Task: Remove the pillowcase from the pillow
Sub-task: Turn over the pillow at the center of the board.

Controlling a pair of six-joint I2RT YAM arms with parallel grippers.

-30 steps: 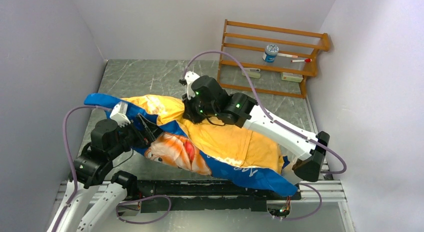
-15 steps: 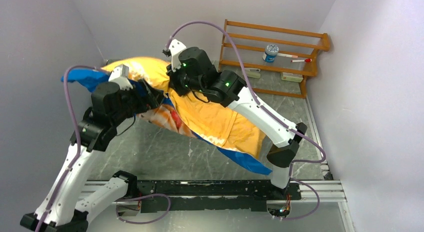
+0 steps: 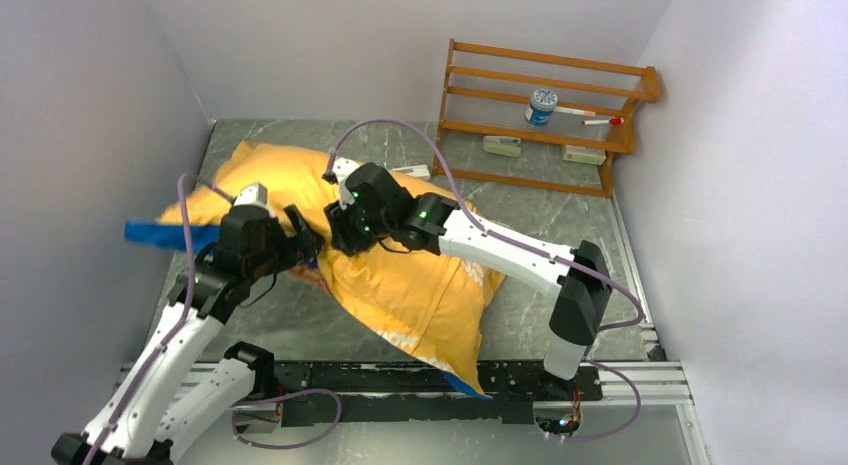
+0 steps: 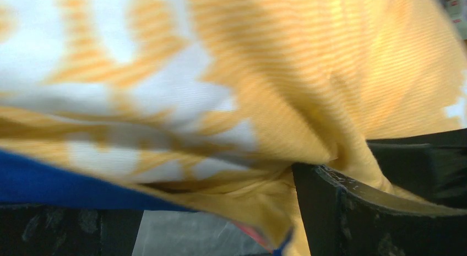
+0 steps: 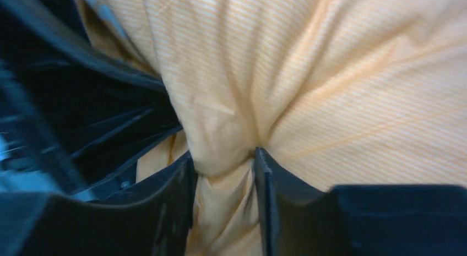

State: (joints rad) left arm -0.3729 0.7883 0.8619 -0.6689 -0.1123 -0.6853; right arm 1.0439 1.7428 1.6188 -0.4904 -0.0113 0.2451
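The pillowcase (image 3: 420,285) lies orange-yellow face up, diagonally from back left to the near edge. A blue flap (image 3: 160,233) sticks out at its left. The white pillow is hidden inside it. My left gripper (image 3: 300,248) is at the case's left edge. In the left wrist view the gripper (image 4: 220,203) has a bunch of orange, white-lettered cloth (image 4: 264,102) against its right finger (image 4: 352,212). My right gripper (image 3: 337,235) is beside it, on top of the case. In the right wrist view the gripper (image 5: 223,203) pinches a fold of the pale orange cloth (image 5: 341,85).
A wooden rack (image 3: 600,140) stands at the back right with a blue-white tub (image 3: 541,105) and small items on its shelves. Walls close in on the left and right. A black rail (image 3: 330,377) runs along the near edge. Grey marble table (image 3: 300,315) shows in front of the case.
Both arms lifted the cased pillow up and to the back left, then lowered it a little. Its orange face is now up and the mouse print no longer shows.
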